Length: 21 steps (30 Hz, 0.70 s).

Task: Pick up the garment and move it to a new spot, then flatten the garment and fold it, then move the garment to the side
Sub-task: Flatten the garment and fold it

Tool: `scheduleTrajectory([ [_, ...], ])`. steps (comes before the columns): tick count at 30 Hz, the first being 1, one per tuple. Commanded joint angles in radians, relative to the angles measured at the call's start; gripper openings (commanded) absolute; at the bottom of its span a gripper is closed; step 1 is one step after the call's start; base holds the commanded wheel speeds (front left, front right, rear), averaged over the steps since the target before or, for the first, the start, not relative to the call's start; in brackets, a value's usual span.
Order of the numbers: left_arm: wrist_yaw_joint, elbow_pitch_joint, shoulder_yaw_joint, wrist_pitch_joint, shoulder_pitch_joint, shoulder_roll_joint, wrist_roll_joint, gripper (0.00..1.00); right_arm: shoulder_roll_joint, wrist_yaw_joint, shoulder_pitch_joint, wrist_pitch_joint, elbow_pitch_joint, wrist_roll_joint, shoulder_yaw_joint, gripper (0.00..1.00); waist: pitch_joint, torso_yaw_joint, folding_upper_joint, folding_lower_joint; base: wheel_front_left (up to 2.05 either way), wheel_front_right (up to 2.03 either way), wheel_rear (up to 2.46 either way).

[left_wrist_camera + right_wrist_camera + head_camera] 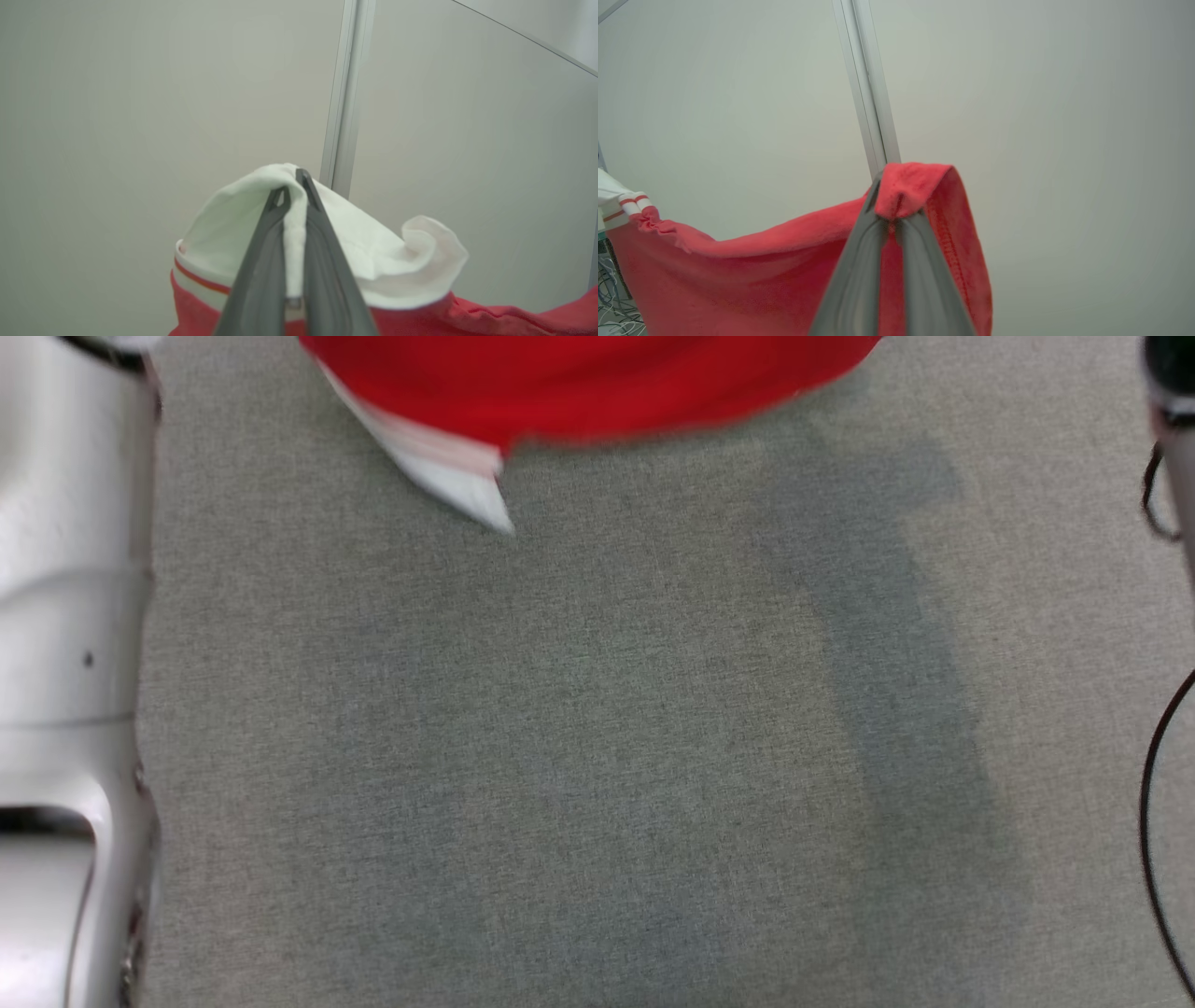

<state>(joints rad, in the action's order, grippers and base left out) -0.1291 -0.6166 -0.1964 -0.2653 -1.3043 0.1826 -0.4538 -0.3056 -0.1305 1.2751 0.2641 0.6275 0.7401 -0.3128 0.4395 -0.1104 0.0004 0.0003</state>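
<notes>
Right now you have the red garment (597,378) strung between both grippers, at the far edge of the head view, above the grey woven surface (597,756). It is blurred there, so you cannot tell whether its lower edge touches the surface. A white part (448,471) with pale red stripes hangs down at the garment's left end, and a soft shadow lies on the surface to the right of it.

Your left gripper (293,183) is pinched tight on a fold of that white part. Its two dark fingers (261,266) nearly meet, with only a thin strip of white cloth between them, and the cloth bulges around the tips. Below the white come a red stripe and then the red body, which runs off to the right of that view.

Your right gripper (896,210) is likewise clamped, on a folded red hem (920,182) that drapes over its fingertips. The stitched edge falls down the right side of the fingers. From there the red cloth sags in a shallow curve leftward to the striped white end.

Behind the garment in both wrist views stand plain pale wall panels (140,93) joined by a metal post (345,93). A tangle of cables (612,303) shows low at the left of the right wrist view. In the head view the pale left forearm (65,616) runs along the left edge and a dark cable (1153,821) loops at the right edge.
</notes>
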Motion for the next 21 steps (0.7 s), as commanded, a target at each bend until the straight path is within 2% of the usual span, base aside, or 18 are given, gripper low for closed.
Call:
scheduleTrajectory([
  [1,-0.001,-0.013,-0.010,0.002,-0.047,-0.002,0.009,0.00,-0.014,0.000,0.050,0.000,0.018,0.017,-0.007,0.00,0.011,0.003,-0.0004,-0.0003,0.00,0.00,0.00],
  [7,-0.001,-0.066,-0.063,0.002,-0.203,-0.017,0.026,0.00,-0.043,0.000,0.211,0.000,0.093,0.070,-0.072,0.00,0.044,0.004,-0.0004,-0.0003,0.00,0.00,0.00],
  [12,-0.001,-0.079,-0.082,0.002,-0.253,-0.026,0.024,0.00,-0.055,0.000,0.257,0.000,0.117,0.089,-0.118,0.00,0.069,0.009,-0.0004,-0.0003,0.00,0.00,0.00],
  [17,-0.001,-0.062,-0.072,0.002,-0.183,-0.021,0.014,0.00,-0.053,0.000,0.197,0.000,0.120,0.110,-0.147,0.00,0.091,0.017,-0.0004,-0.0003,0.00,0.00,0.00],
  [21,-0.001,-0.006,-0.045,0.002,-0.076,-0.015,0.019,0.00,-0.061,0.000,0.109,0.000,0.068,0.107,-0.160,0.00,0.098,0.020,-0.0004,-0.0003,0.00,0.00,0.00],
])
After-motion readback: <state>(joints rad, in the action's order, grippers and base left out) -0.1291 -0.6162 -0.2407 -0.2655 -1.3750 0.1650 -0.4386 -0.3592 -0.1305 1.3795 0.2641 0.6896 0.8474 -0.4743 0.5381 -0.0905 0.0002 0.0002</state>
